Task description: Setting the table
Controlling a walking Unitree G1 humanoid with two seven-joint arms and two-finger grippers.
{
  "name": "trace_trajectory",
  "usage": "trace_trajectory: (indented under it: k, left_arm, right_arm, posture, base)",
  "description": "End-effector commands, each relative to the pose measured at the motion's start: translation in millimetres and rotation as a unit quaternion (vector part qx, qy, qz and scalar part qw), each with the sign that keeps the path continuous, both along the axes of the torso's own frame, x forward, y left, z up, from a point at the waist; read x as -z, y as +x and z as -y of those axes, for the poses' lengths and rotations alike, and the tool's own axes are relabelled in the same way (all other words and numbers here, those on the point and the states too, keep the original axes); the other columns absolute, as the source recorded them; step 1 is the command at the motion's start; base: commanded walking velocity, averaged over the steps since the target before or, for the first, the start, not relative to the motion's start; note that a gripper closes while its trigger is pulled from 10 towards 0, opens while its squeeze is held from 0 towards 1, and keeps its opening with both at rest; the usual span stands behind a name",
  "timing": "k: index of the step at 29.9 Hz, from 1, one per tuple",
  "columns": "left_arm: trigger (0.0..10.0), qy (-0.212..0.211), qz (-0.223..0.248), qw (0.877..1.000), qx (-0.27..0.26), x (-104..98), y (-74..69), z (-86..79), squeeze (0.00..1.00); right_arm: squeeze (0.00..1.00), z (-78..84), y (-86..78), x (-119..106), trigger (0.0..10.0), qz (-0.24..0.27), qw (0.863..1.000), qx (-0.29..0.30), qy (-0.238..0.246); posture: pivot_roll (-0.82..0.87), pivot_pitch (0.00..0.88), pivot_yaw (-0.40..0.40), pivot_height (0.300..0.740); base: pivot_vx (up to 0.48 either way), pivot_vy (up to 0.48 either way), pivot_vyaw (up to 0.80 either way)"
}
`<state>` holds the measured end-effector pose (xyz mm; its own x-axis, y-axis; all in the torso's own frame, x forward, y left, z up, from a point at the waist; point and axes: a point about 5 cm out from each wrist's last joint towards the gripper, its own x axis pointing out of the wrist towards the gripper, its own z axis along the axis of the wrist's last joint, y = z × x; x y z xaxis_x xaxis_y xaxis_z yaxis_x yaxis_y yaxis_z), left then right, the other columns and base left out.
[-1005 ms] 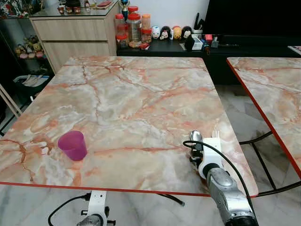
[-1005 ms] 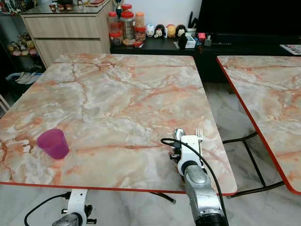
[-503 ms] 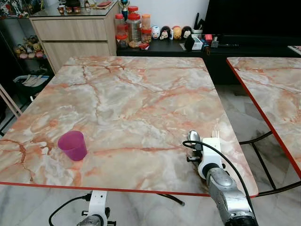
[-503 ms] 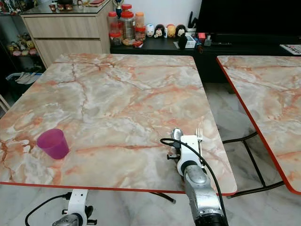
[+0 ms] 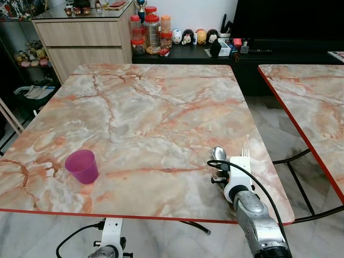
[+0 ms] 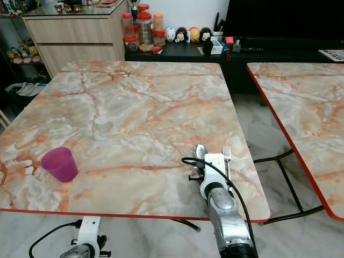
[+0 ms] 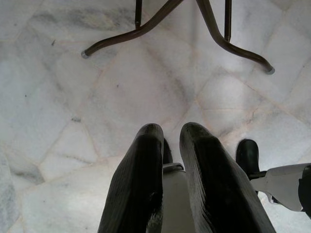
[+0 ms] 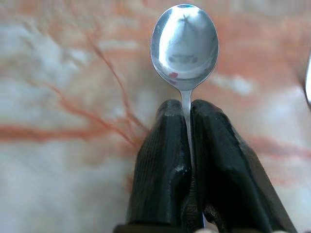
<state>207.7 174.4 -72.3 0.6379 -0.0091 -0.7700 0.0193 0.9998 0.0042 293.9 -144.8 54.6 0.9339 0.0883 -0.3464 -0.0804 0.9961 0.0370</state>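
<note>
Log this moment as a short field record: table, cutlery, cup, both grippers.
table: marble-pattern top with a red edge
spoon: clamped by its handle between the right gripper's fingers, bowl pointing forward over the table
fork: lies on the table just right of the spoon, tines pointing away
cup: purple, upright, near the table's front left edge
right gripper: shut on the spoon, low over the table's front right part
left gripper: slightly open, hanging idle above the floor
</note>
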Motion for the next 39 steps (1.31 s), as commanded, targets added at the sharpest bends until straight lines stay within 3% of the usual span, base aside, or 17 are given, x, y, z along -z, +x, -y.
trace_trajectory:
  k: [1,3,4,10,15,19,24,39]
  left_arm:
    - [10.0,0.001,-0.001,1.0,0.002,-0.3,0.8,0.5,0.0]
    - [10.0,0.001,-0.001,1.0,0.001,-0.3,0.8,0.5,0.0]
    - [10.0,0.0,-0.001,1.0,0.001,-0.3,0.9,0.6,0.0]
    - [10.0,0.005,0.002,1.0,-0.005,-0.7,1.4,-0.8,0.0]
    - [10.0,0.011,0.009,1.0,-0.018,-1.6,2.0,-4.2,0.0]
    - [10.0,0.011,0.009,1.0,-0.019,-1.7,2.1,-4.2,0.0]
    - [10.0,0.017,0.002,0.999,-0.032,1.2,-4.3,-10.0,0.0]
    - [10.0,0.021,-0.006,0.999,-0.035,3.5,-8.6,-11.1,0.0]
  right_arm:
    - [0.0,-5.8,7.7,-17.1,0.0,0.043,0.999,-0.009,0.009]
    - [0.0,-6.9,8.6,-21.1,0.0,0.058,0.998,-0.009,0.014]
    - [0.0,-7.8,9.6,-26.5,10.0,0.08,0.997,-0.011,0.009]
    - [0.0,-10.4,12.7,-53.5,10.0,0.187,0.982,-0.015,-0.021]
    - [0.0,-13.4,13.8,-69.5,10.0,0.246,0.968,-0.018,-0.049]
    - [0.0,-13.5,13.8,-69.6,10.0,0.252,0.966,-0.018,-0.05]
    - [0.0,-15.4,9.4,-71.7,10.0,0.287,0.955,-0.028,-0.074]
    - [0.0,-12.9,9.6,-76.6,10.0,0.313,0.946,-0.019,-0.087]
  posture:
    - [-0.09,0.0,-0.003,0.74]
    - [-0.09,0.0,-0.004,0.74]
    - [-0.09,0.0,-0.005,0.74]
    - [-0.09,0.0,-0.005,0.74]
    - [-0.09,0.0,-0.005,0.74]
    - [-0.09,0.0,-0.005,0.74]
    - [-0.09,0.0,-0.007,0.74]
    - [-0.09,0.0,-0.009,0.74]
  base:
    - [0.0,0.0,0.0]
    - [0.0,0.0,0.0]
    - [0.0,0.0,0.0]
    - [0.0,0.0,0.0]
    - [0.0,0.0,0.0]
    - [0.0,0.0,0.0]
    - [0.0,-0.269,0.0]
    - [0.0,-0.326,0.0]
